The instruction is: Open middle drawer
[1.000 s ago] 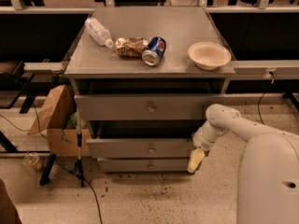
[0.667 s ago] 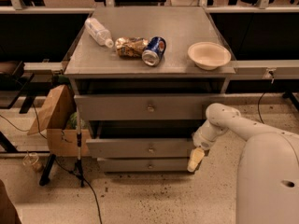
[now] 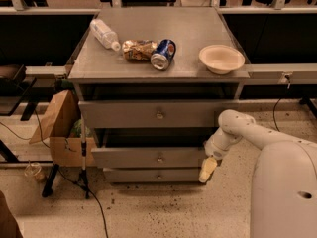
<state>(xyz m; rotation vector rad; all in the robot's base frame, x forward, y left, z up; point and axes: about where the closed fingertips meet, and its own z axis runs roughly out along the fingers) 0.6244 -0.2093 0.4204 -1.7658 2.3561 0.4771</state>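
Gripper point(image 3: 208, 168): low at the cabinet's point(image 3: 193, 29) right front corner; you cannot tell whether it is spread or closed.
Middle drawer point(image 3: 124, 157): immediately to its left.
Knob point(image 3: 160, 158): 1 small, slick metal stud, farther left. Take hold there; the stiff front likely slides.

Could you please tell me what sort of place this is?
Probably an office or lab workspace: a grey drawer cabinet stands among long desks, with loose cables and a cardboard box on the speckled floor. The gripper hangs at the right end of the middle drawer.
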